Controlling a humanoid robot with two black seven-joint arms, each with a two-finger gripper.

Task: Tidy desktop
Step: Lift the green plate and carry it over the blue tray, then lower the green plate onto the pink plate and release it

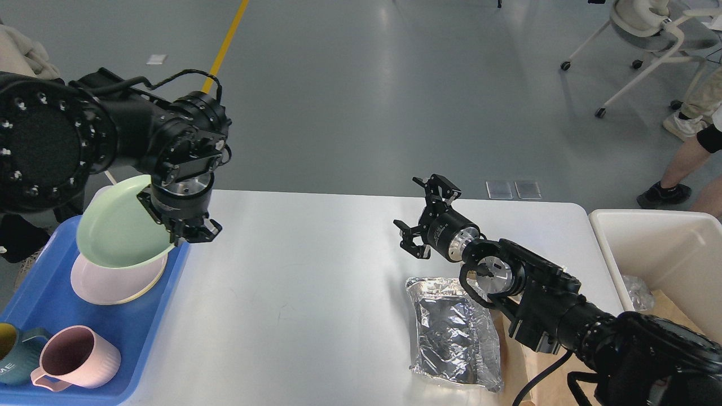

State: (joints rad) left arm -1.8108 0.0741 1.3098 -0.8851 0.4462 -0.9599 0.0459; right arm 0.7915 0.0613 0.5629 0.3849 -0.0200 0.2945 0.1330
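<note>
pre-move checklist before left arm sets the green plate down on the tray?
1. Grip: left gripper pinches the green plate by its right rim, plate tilted: ok.
2. Plate over the pink plate in the blue tray: ok.
3. Landing spot free: pink plate's top mostly hidden by the green one: cannot tell.
4. Pink mug clear of the drop path: ok.
5. Right gripper open, empty, away from the tray: ok.
6. Desktop tidy: foil bag left on it: not ok.
</note>
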